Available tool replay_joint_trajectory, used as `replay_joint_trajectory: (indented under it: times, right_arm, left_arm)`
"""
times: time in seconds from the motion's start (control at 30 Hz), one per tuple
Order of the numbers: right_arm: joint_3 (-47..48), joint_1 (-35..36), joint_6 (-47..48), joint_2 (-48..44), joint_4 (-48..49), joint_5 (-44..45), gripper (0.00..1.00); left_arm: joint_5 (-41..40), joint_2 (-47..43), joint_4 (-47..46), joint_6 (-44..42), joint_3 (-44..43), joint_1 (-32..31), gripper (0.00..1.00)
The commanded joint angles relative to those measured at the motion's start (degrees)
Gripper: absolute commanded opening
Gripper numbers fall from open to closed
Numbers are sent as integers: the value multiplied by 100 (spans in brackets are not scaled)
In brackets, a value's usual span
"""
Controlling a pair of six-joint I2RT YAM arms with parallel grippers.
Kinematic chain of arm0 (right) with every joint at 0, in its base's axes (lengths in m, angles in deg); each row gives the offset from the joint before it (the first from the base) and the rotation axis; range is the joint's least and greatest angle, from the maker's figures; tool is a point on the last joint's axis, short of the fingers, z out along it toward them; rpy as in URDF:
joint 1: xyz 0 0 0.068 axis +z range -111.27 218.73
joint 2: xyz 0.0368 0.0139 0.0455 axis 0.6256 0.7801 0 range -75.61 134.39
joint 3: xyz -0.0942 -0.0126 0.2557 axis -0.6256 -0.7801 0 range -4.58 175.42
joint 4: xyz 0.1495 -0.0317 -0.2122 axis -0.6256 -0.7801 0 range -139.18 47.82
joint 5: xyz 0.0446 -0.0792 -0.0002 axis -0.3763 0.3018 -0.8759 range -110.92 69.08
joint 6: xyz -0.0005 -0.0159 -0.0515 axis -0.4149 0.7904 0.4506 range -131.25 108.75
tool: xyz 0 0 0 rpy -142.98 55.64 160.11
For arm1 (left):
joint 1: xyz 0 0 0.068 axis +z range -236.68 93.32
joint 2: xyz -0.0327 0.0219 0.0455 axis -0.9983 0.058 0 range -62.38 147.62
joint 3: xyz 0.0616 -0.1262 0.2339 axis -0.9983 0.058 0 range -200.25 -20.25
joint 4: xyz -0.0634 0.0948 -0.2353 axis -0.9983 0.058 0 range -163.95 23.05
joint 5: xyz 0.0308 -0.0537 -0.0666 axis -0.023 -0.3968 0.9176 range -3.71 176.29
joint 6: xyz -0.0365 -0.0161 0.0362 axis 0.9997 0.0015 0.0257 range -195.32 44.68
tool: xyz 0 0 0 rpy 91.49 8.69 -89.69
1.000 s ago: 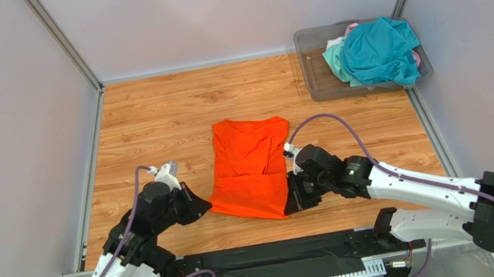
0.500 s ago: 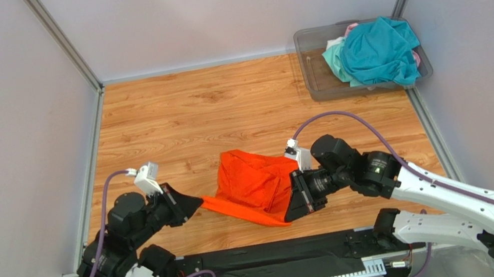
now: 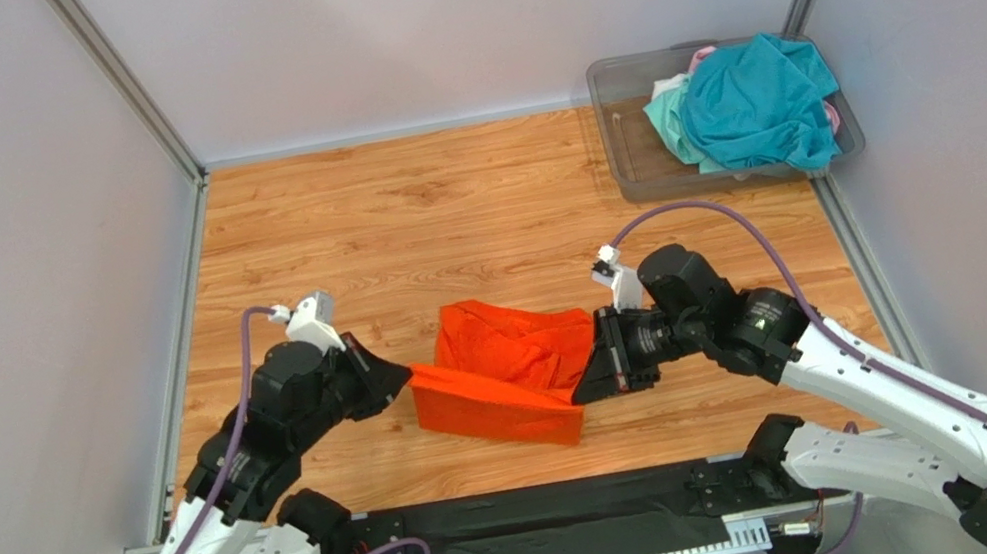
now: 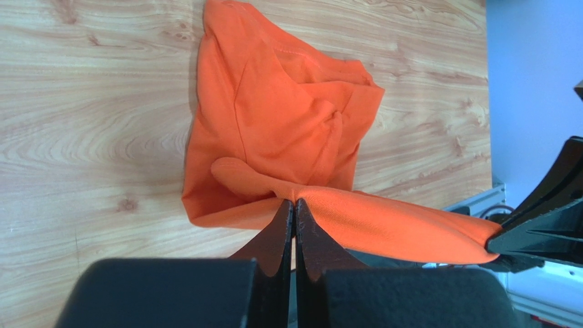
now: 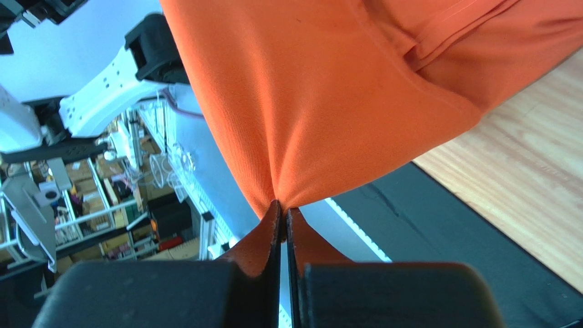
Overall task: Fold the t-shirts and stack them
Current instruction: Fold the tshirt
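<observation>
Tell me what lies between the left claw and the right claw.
The raised edge of the orange t-shirt, stretched from left claw to right claw, both shut on it; the top view shows this.

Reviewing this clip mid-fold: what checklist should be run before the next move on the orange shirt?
1. Left gripper shut on the orange t-shirt, near corner: ok.
2. Right gripper shut on the opposite near corner: ok.
3. Edge stretched between them, raised off the table: ok.
4. Shirt's far part lying flat: not ok, bunched.
5. Bin with teal t-shirt apart from the fold area: ok.
</observation>
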Motion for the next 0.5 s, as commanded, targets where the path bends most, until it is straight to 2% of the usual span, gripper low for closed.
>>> replay_joint_trajectory:
  times: [0.0,0.17,0.27,0.47]
  right_arm:
    - [53,-322,260,-12,-351,-210,0]
    - [80,-612,540,182,-333,-141,0]
    - [71,-726,629,235,-237,332,0]
    - [-113,-1113,673,498,175,642,0]
  left_arm:
    - [-627,369,-601,-205,-180,31,0]
    - [-961,933,-778,-214,-364,31,0]
    - [-1084,1354,-900,-214,-417,31,0]
    - [-1304,2127,-1112,-284,-575,31,0]
